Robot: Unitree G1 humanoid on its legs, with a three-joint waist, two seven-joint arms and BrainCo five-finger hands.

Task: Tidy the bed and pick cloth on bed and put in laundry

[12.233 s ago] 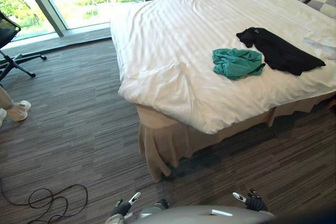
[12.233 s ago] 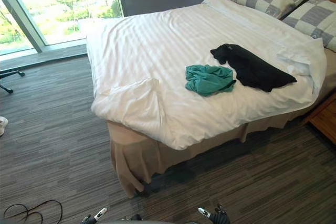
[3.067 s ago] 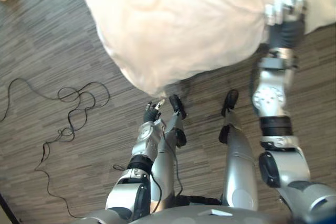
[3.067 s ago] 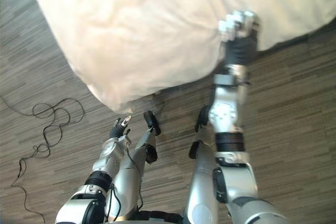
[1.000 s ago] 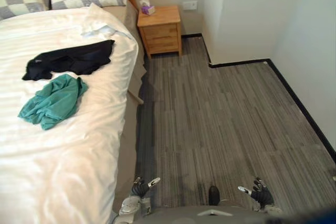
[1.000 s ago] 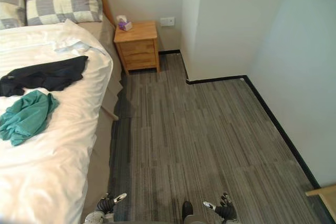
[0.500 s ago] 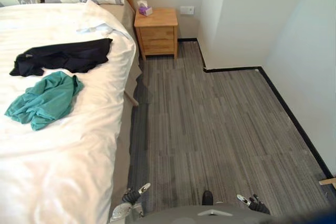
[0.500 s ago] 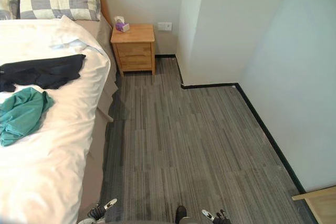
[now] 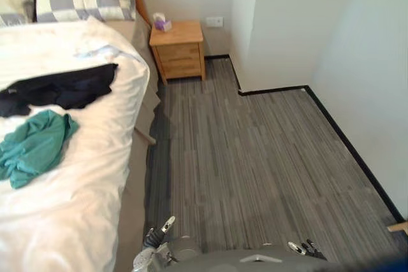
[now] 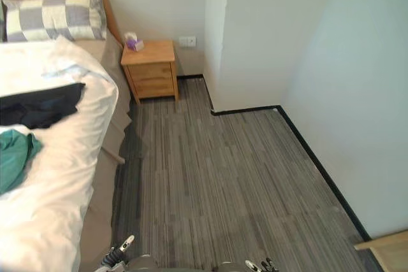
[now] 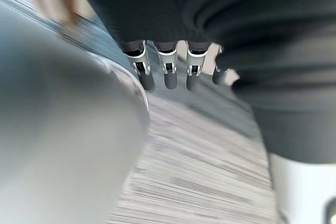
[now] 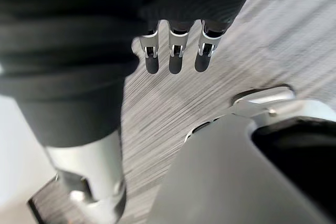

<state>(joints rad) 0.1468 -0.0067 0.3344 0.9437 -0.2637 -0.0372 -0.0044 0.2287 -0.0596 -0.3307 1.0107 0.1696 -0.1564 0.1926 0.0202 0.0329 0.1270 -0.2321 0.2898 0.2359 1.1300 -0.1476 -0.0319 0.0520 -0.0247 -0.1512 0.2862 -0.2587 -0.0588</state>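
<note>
Bedside approach with 2 empty robot hands.
On the white bed, teal cloth lying just beside black cloth, well apart from the left robot hand and right robot hand, both hanging low with fingers straight and spread, gripping nothing. Best handled by turning toward the bed, stepping close, reaching for the nearer teal cloth first and closing round a bunched fold.
</note>
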